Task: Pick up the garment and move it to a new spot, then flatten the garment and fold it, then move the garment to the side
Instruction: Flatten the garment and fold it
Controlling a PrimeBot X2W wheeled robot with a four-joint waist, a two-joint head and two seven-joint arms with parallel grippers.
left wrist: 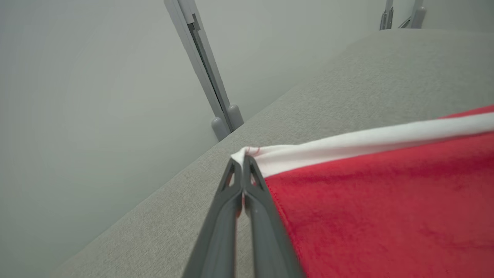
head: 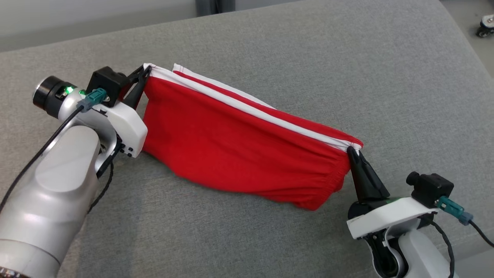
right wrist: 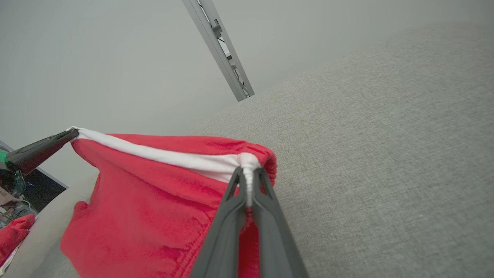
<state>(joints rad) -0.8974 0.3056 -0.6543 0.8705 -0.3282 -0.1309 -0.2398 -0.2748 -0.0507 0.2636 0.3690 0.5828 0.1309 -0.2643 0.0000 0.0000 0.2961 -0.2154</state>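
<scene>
two corners of the red garment [head: 231, 150] are pinched: left claw [head: 143, 74] closed on one, right claw [head: 352, 150] on the other. its lower edge touches the grey cushion [head: 347, 58].

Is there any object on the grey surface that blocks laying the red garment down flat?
Nothing visible does. The left gripper and the right gripper each pinch a top corner of the garment, stretched between them; the grey surface around it bears no other object.
</scene>
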